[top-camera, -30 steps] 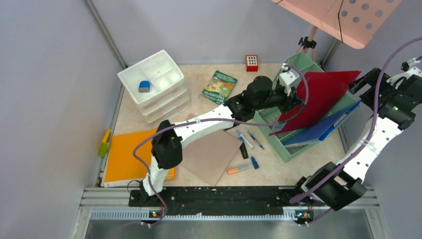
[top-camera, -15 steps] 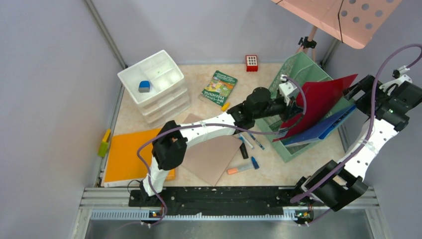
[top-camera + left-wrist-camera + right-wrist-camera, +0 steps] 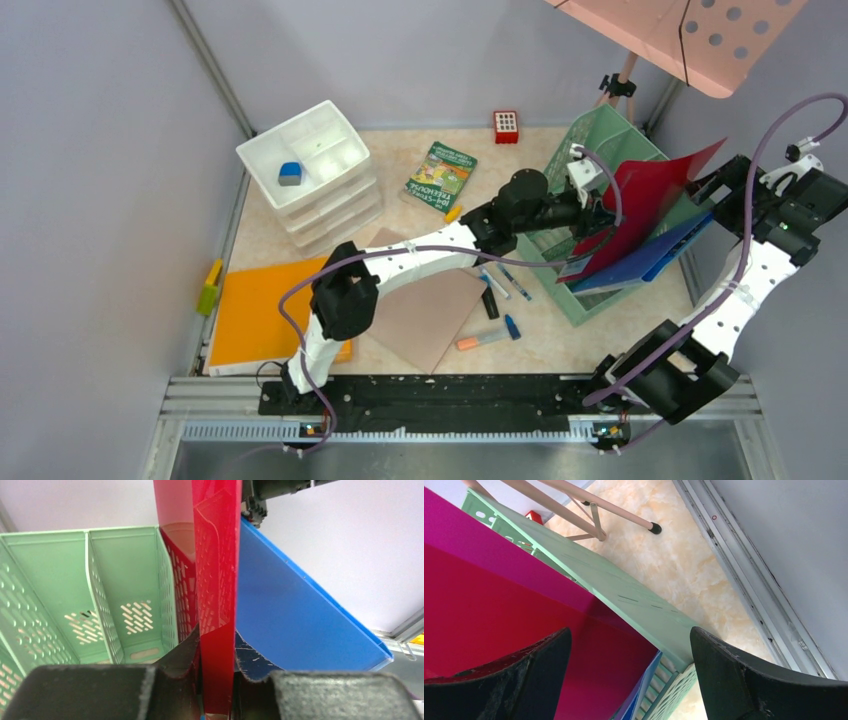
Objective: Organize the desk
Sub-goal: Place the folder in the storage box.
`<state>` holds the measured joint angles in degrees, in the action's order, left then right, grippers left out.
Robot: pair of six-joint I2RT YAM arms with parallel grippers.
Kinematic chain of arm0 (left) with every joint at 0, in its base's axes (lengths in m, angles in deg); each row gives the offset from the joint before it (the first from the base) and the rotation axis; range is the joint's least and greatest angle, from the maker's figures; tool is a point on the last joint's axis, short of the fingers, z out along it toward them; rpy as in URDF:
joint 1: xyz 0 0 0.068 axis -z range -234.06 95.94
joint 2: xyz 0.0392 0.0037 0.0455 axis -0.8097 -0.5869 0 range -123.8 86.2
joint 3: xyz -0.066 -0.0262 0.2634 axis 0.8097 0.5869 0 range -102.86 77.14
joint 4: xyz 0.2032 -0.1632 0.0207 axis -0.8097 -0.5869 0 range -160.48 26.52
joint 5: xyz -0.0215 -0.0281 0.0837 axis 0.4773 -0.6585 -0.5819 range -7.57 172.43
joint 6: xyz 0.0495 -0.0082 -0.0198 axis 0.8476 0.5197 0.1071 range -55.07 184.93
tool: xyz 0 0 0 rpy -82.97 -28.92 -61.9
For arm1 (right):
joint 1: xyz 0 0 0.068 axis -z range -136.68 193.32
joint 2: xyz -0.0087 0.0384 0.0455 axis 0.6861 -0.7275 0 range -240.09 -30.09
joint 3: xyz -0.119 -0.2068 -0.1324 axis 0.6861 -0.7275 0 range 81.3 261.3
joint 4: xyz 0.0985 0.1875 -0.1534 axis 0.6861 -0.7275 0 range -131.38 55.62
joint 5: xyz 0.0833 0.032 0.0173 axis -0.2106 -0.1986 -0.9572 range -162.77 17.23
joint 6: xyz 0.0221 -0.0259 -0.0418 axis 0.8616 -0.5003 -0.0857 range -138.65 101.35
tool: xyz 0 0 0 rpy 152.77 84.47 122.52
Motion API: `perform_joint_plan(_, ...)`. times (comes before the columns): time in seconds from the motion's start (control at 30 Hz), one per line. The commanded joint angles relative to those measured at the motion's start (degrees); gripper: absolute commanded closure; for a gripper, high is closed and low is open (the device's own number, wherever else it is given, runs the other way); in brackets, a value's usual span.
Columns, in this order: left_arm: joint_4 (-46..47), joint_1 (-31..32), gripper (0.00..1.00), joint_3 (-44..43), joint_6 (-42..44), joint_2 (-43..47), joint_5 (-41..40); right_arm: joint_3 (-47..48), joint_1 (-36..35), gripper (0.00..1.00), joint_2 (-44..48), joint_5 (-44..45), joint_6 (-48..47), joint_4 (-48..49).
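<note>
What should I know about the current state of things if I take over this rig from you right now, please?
Left gripper: shut on the red folder, held tilted over the green file rack.
Right gripper: open, empty, near the folder's far corner.
Done: blue folder lies in the rack.
Left: seat the red folder; then the orange folder, brown sheet, pens and book, loose on the desk.

Red folder, blue folder in green rack
</note>
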<state>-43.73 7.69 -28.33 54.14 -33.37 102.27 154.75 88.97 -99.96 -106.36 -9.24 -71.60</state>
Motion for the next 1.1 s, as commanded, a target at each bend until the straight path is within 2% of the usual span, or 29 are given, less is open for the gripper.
perform_joint_plan(0.0,7.5,1.0,1.00,-5.3,-0.9,-0.8,5.6,-0.8,-0.1,0.13,0.6,-6.0,0.6,1.2)
perform_joint_plan(0.43,10.6,1.0,1.00,-6.1,-0.9,-4.0,11.4,-2.1,-0.1,0.12,1.0,-9.3,0.0,-0.2)
perform_joint_plan(0.73,10.2,0.9,1.00,-3.4,-0.8,-4.3,8.7,-4.9,-0.1,0.10,2.7,-11.0,1.0,1.4)
perform_joint_plan(0.9,9.2,0.5,1.00,-3.5,-0.3,-3.5,6.9,-2.8,0.9,0.10,2.3,-10.9,-0.1,-0.1)
perform_joint_plan(1.07,3.7,-0.4,1.00,-5.2,2.0,-0.4,6.3,1.1,1.2,0.09,0.5,-12.4,0.4,-0.9)
